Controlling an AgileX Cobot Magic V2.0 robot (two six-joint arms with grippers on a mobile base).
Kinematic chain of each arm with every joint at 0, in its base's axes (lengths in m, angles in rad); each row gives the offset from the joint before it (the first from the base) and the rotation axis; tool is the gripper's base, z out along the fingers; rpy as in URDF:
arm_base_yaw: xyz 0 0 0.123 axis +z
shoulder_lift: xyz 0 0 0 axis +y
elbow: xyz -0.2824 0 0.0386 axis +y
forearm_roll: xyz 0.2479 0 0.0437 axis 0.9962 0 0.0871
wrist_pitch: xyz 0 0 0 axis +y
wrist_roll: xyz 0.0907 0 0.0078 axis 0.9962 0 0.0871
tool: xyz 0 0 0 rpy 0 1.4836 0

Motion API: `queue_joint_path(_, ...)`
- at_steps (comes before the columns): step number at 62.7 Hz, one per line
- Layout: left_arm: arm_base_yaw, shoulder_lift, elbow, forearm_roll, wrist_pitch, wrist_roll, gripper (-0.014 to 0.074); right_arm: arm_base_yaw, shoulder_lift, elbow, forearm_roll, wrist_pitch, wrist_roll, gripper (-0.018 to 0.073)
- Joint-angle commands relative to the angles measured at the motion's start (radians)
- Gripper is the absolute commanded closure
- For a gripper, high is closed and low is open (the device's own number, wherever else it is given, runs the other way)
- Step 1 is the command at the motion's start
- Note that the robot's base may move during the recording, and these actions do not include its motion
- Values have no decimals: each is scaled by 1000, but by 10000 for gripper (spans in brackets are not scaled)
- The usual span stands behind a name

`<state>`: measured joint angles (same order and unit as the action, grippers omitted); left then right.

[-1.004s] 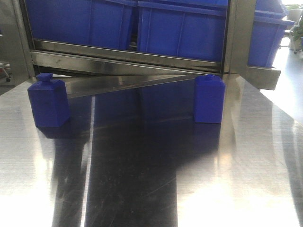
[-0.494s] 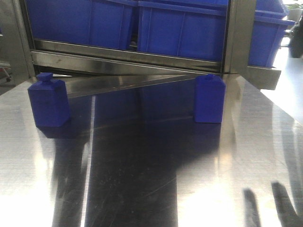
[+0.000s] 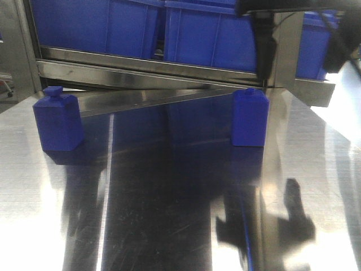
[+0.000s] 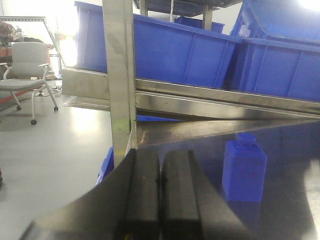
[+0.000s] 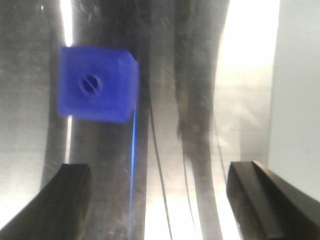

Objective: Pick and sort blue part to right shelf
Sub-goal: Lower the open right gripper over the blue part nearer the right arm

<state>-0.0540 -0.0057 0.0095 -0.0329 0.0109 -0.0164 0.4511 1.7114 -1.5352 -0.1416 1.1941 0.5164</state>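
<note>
Blue part [image 3: 250, 118] stands upright at the worktop [image 3: 169, 226] back edge, just before the right shelf [image 3: 169, 70] rail. Right tool [image 5: 161, 172] hangs above it, wide open and off-centre; I'd centre over it, then descend. Left tool [image 4: 160, 185] is closed and empty.

One part [image 3: 58, 121] stands left on the table [image 3: 169, 214], another part [image 3: 250, 118] right, before the shelf [image 3: 141, 70].

Two squared deep-blue plastic blocks stand upright and well apart on the shiny steel worktop [image 3: 169, 220]: the left block [image 3: 56, 125] and the right block [image 3: 250, 121]. The dark right hand [image 3: 301, 65] hangs over the right block, fingers spread. Behind is the stainless-steel shelf [image 3: 141, 73] with its big blue plastic bins [image 3: 214, 36].
</note>
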Motion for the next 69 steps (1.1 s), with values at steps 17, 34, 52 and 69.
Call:
queue_joint_path(17,-5,-21,20,-1,-85,-5,472,5,146,-259,35,86,6,-60)
queue_joint_path(34,-5,-21,20,-1,-85,-5,472,-11,197,-259,69,69,6,-60)
queue_joint_path(52,-5,-21,20,-1,-85,-5,472,-18,249,-257,78,45,13,-60)
queue_joint_path(69,-5,-21,20,-1,-85,-5,472,-16,259,-257,99,32,13,-43)
